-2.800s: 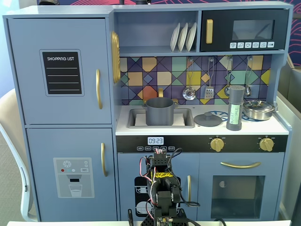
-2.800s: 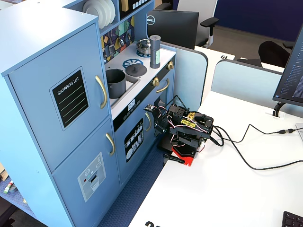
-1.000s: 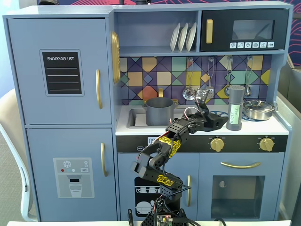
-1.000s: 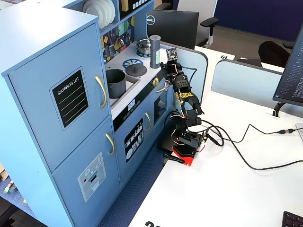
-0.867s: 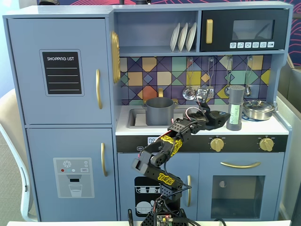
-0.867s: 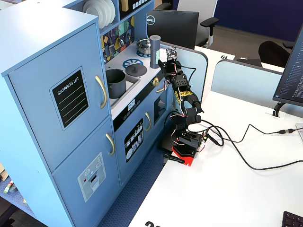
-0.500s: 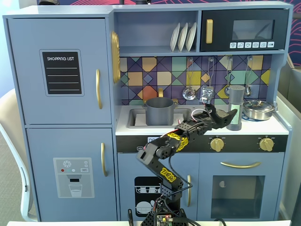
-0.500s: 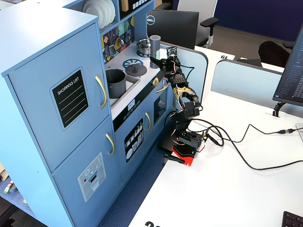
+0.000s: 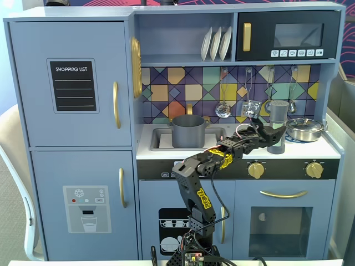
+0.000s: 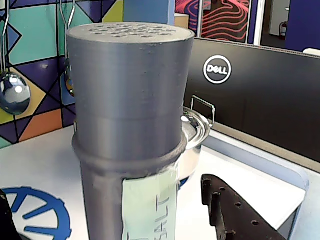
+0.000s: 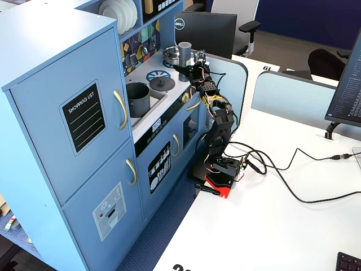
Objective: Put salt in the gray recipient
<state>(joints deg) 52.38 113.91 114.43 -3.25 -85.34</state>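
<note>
The salt (image 10: 130, 115) is a tall dark-gray shaker with a pale green label. It stands upright on the toy kitchen's counter, right of the sink (image 9: 219, 145). My gripper (image 10: 105, 192) is open and straddles its lower part, one black finger (image 10: 232, 215) standing clear to its right. In both fixed views the gripper (image 9: 275, 133) (image 11: 183, 70) covers the lower body of the salt (image 9: 277, 111) (image 11: 184, 51). The gray recipient (image 9: 187, 131) (image 11: 138, 99), a matte pot, stands in the sink, well to the left in a fixed view.
A shiny silver pan (image 9: 304, 128) (image 10: 194, 129) sits just behind and right of the shaker. A flat gray lid (image 11: 161, 83) lies between the sink and the shaker. Ladles (image 9: 223, 108) hang on the tiled back wall. A monitor (image 10: 250, 95) stands beyond the counter's right edge.
The arm unfolded from low in front of the kitchen, rose and stretched to the right. Its open jaws now stand around the shaker. Shaker and pot have not moved.
</note>
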